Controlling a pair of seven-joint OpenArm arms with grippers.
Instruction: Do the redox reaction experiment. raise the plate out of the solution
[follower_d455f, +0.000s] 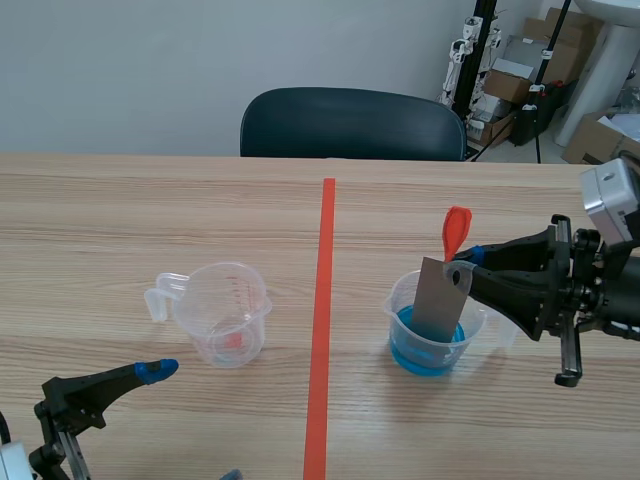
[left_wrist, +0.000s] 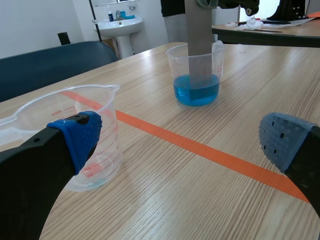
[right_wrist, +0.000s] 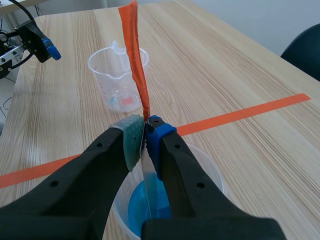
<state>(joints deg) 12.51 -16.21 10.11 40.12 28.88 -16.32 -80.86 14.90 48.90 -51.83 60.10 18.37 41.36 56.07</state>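
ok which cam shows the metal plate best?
Scene view: the plate shows its broad face, lower end in the blue solution, top pinched by the right gripper. Left wrist view crops its top; right wrist view sees it edge-on between the pads.

A robotics lab or test room. A long pale wooden surface (follower_d455f: 150, 220) has a straight orange-red tape line (follower_d455f: 325, 300) running down its middle. One black robot arm (follower_d455f: 85, 395) comes in at the left and another (follower_d455f: 545, 285) at the right. On the surface stand a clear plastic measuring cup (follower_d455f: 225, 312) with red markings and a clear beaker (follower_d455f: 408, 335) of blue liquid with a grey metal plate (follower_d455f: 438, 300) standing in it. Behind are a dark blue chair (follower_d455f: 350, 125), a plain white wall (follower_d455f: 150, 60), stacked cardboard boxes (follower_d455f: 520, 75), black equipment stands (follower_d455f: 483, 50) and a white pedestal sink (left_wrist: 117, 24).
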